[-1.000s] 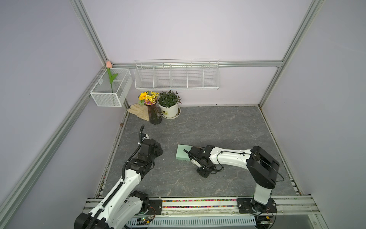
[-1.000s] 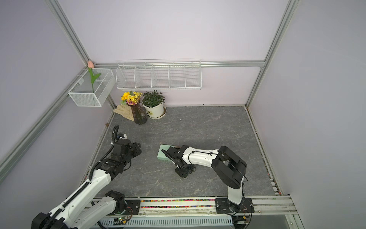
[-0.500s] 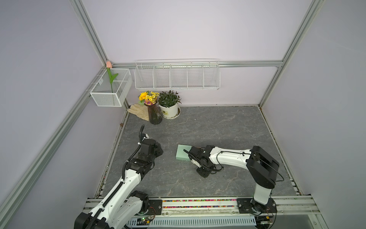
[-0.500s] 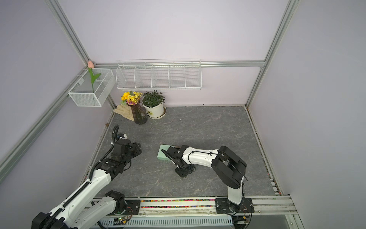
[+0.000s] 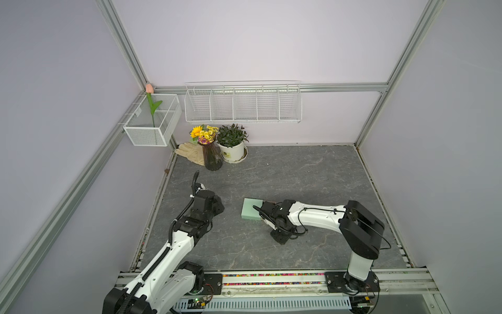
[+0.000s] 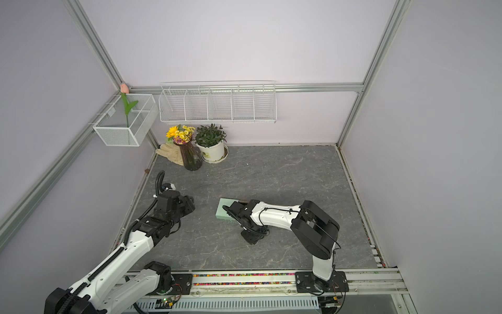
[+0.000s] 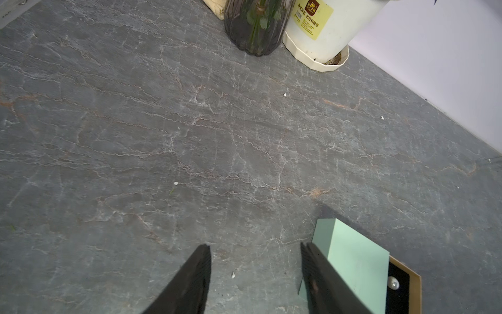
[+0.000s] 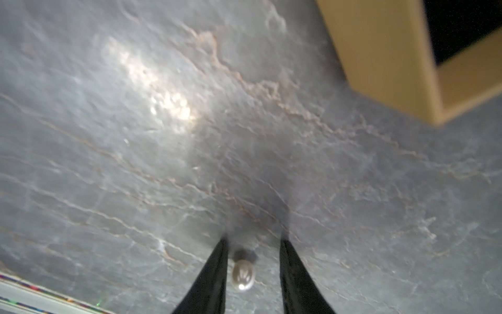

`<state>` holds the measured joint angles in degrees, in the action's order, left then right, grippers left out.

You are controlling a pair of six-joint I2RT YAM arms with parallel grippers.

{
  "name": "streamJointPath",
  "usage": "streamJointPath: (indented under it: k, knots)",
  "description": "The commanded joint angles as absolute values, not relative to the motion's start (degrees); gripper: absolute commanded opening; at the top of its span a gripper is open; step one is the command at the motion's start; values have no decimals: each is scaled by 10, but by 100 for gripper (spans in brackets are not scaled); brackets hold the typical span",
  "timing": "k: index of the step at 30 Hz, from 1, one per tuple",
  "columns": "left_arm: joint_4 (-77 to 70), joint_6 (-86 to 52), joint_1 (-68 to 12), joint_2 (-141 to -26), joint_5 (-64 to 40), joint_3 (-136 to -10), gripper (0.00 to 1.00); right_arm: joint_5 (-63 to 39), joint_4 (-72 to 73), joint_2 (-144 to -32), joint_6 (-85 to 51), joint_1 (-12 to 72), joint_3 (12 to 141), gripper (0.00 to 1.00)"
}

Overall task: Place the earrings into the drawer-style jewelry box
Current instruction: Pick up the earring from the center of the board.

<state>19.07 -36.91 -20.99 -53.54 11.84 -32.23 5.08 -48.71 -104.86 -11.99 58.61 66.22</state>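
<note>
Here, the small flat mint-green cardboard jewelry box [image 5: 251, 212] is seen lying on the dark grey stone-patterned table [image 5: 298, 174] in both top views, just beside the right arm's wrist. In the left wrist view, its tan-sided, black-lined tray [image 7: 415, 285] is shown pulled partway out of the sleeve [image 7: 353, 261]. One shiny whitish pearl-like earring [image 7: 393, 282] is seen resting on the black lining. The second earring [image 8: 242, 274] is found on the table outside the tray, between the black fingers of the right gripper [image 8: 254, 242]. Those fingers are held wider apart than the bead, which lies unclamped close to one of them. The left gripper [image 7: 254, 246] is likewise spread over bare table beside the box, with nothing between its fingers.
</note>
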Motion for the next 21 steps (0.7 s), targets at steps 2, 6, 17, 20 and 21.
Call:
streamJointPath:
  k: [2, 6, 17, 20, 21]
  knots:
    - [175, -375, -207, -543, 112, -325, 57, 56, -512, -1041, -135, 589, 644, 35]
    - [173, -373, -207, -545, 112, -325, 57, 52, -510, -1039, -139, 590, 641, 34]
    - [173, -374, -207, -542, 114, -319, 57, 36, -507, -1042, -148, 589, 636, 27]
    - [171, -374, -207, -542, 114, -318, 57, 42, -511, -1039, -151, 589, 632, 29]
    - [171, -374, -207, -542, 114, -318, 57, 45, -512, -1038, -152, 590, 630, 31]
